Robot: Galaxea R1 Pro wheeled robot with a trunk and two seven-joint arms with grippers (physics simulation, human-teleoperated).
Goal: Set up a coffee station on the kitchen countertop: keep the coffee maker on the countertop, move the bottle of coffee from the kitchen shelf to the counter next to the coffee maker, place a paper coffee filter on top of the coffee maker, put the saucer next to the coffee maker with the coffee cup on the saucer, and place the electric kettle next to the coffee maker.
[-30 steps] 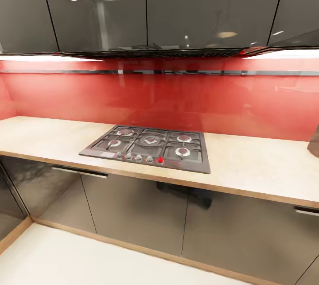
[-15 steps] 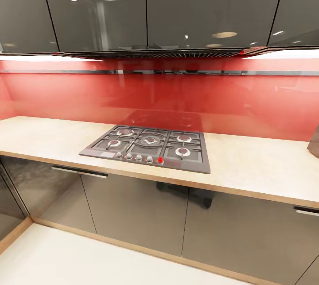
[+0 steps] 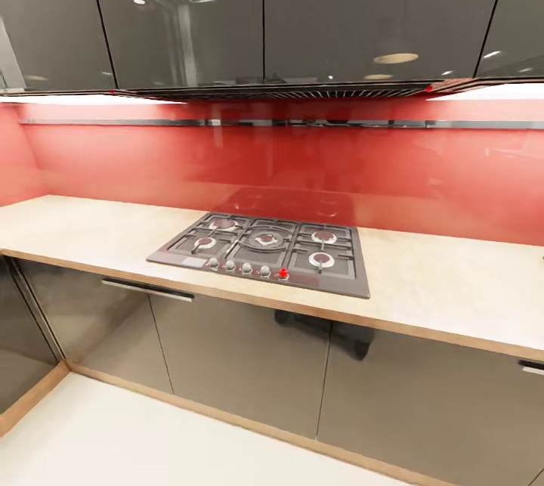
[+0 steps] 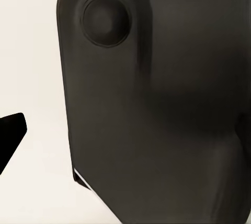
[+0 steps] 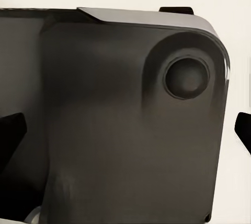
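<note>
The gas hob (image 3: 264, 252) sits on the countertop (image 3: 446, 282); no coffee things near it. Keep the base turning steadily, arms tucked. Neither pincer's opening can be told.

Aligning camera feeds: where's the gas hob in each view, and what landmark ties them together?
Head view: gas hob sits centre frame, set into the countertop below the red backsplash.
Left wrist view: dark robot housing against a pale surface.
Right wrist view: dark robot housing against a pale surface.
Shared landmark: probably the pale floor, seen beyond the housings in both wrist views.
</note>
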